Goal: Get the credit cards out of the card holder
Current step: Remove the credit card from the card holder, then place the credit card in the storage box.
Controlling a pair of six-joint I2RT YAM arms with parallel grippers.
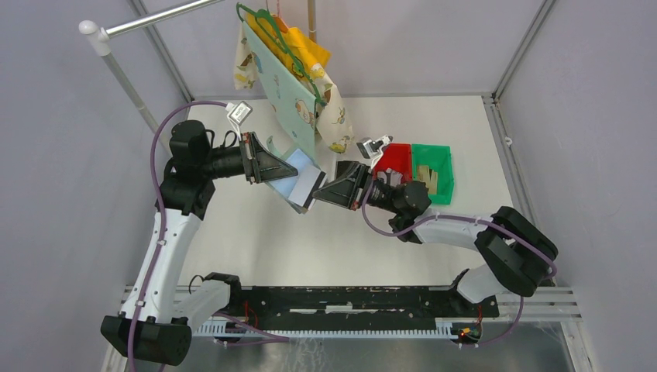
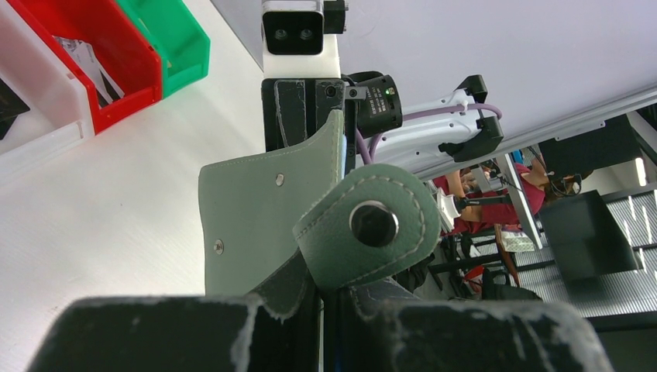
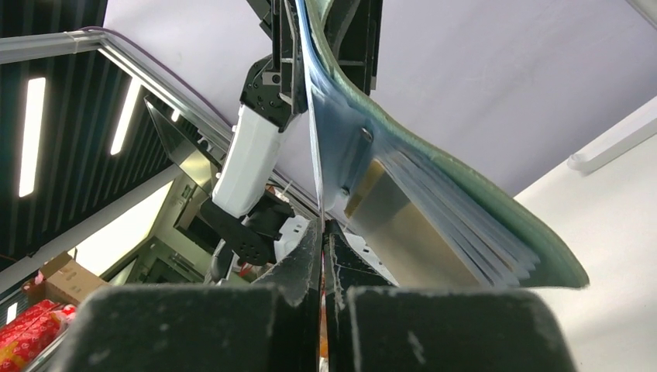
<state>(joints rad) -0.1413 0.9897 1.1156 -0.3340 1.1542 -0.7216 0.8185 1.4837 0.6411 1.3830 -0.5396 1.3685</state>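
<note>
Above the table (image 1: pixel 256 232), the left gripper (image 1: pixel 288 173) clamps the open card holder (image 1: pixel 304 183) while the right gripper (image 1: pixel 321 194) pinches shut on its thin inner leaf, so pulling may drag pocket, not credit cards (image 3: pixel 362 186).

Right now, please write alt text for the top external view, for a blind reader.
An open card holder is held above a white table between two robot hands: the left hand grips one side, the right hand pinches the opposite edge. A red bin and a green bin stand at right; clothes hang behind.
</note>
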